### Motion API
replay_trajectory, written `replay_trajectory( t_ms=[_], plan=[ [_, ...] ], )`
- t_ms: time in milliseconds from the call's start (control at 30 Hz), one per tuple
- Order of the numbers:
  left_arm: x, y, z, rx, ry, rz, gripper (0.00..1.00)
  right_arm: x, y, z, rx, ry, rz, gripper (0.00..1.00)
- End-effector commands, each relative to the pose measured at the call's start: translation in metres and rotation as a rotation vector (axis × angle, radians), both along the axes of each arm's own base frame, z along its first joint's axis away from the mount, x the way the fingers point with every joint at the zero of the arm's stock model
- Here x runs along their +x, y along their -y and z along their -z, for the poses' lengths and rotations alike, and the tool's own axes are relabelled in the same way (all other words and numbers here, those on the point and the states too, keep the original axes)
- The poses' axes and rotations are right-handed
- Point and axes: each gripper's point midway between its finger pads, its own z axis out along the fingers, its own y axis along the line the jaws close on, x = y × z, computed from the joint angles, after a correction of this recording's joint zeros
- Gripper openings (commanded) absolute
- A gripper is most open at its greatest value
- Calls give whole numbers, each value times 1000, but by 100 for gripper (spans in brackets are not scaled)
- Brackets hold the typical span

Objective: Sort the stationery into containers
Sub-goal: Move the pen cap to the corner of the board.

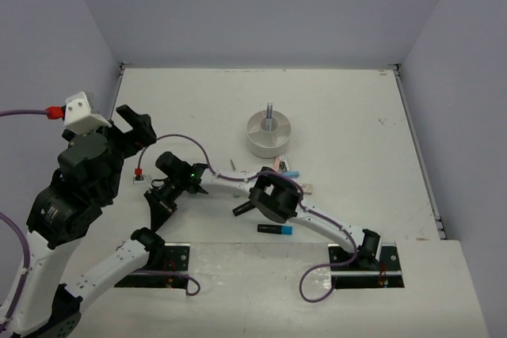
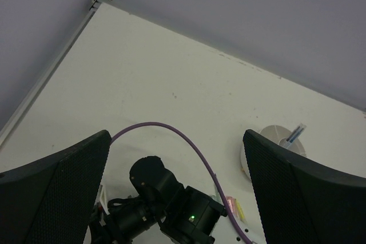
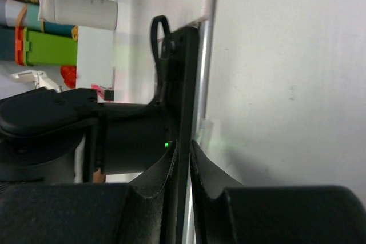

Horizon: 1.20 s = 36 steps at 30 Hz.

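Note:
The round white organiser stands mid-table with a thin pen upright in its central cup. It also shows in the left wrist view, half hidden by a finger. A black highlighter with a blue cap lies near the front. Pink and blue markers and a pale eraser lie beside the right arm's elbow. My left gripper is raised high at the left, open and empty. My right gripper reaches far left, low over the table, with its fingers together and nothing between them.
The right arm stretches across the front of the table from its base, partly covering the stationery. Its purple cable arcs over the table. A black mounting plate at the table's near edge is right in front of the right fingers.

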Motion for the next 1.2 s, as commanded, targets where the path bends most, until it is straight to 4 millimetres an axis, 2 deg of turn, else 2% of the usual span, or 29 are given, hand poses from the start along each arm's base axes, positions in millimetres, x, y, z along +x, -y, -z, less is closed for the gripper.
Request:
replay_trajectory(
  t_ms=[0, 233, 333, 533, 733, 867, 967, 1067, 1167],
  plan=[
    [3, 4, 7, 45, 0, 35, 100, 6, -10, -3, 5, -1, 38, 13],
    [1, 10, 8, 37, 2, 76, 100, 15, -8, 8, -74, 91, 107, 10],
    [-2, 9, 2, 27, 12, 80, 100, 16, 5, 24, -170, 156, 117, 9],
    [-5, 6, -11, 9, 46, 74, 100, 8, 44, 64, -291, 250, 49, 12],
    [2, 10, -11, 32, 26, 73, 100, -5, 64, 70, -264, 242, -10, 15],
    [6, 11, -8, 48, 8, 68, 100, 0, 68, 61, -234, 285, 15, 15],
    [7, 9, -7, 47, 5, 53, 100, 14, 50, 42, -189, 272, 97, 13],
    [7, 11, -8, 39, 10, 61, 100, 26, 16, 14, -79, 272, 152, 13],
    [5, 10, -14, 33, 23, 63, 100, 26, 5, 2, -34, 250, 141, 17]
  ],
)
